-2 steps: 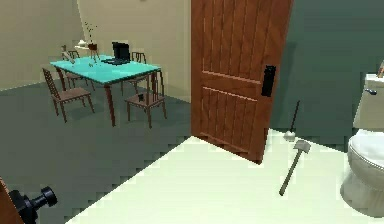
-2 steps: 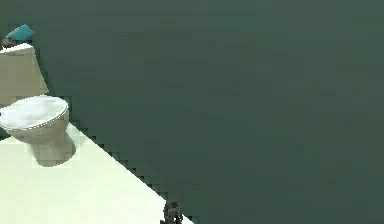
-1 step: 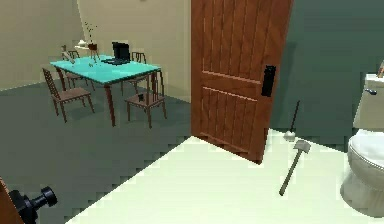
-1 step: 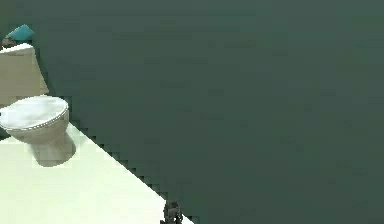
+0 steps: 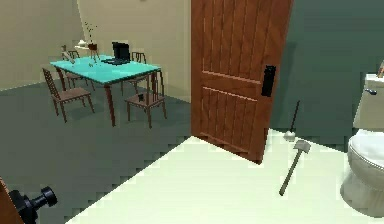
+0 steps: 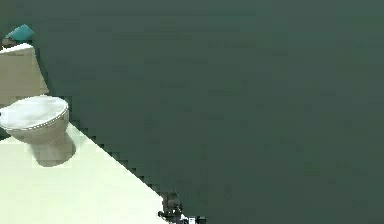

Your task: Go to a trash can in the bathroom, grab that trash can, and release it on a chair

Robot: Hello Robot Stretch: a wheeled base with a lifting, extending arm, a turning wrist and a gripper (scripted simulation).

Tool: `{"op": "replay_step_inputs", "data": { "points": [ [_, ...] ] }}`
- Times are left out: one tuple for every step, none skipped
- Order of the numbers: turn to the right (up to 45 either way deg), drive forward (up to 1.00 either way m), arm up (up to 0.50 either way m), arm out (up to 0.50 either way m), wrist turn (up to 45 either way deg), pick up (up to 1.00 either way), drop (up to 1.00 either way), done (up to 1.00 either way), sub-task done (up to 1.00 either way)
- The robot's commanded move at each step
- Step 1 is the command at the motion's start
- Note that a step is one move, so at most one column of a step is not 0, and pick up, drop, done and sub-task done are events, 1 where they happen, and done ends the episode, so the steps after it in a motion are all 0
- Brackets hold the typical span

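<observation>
Several wooden chairs (image 5: pixel 148 98) stand around a teal table (image 5: pixel 105 68) in the room beyond the open wooden door (image 5: pixel 235 75), at the forward view's upper left. A small dark gripper (image 6: pixel 172 208) with white marks beside it pokes up at the arm side view's bottom edge, near the middle, against the dark wall. I cannot tell whether it holds anything.
A white toilet (image 5: pixel 365 165) stands at the forward view's right and again at the arm side view's left (image 6: pixel 38 125), with a teal thing (image 6: pixel 15 36) on its tank. A long-handled tool (image 5: pixel 293 165) lies on the pale floor. A laptop (image 5: pixel 120 53) sits on the table.
</observation>
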Motion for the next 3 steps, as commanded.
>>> {"op": "replay_step_inputs", "data": {
  "points": [
    [0.0,0.00,0.50,0.00,0.0,0.00,0.00,0.00,0.00],
    [0.0,0.00,0.34,0.00,0.0,0.00,0.00,0.00,0.00],
    [0.0,0.00,0.00,0.00,-45.0,0.00,0.00,0.00,0.00]
  ]
}}
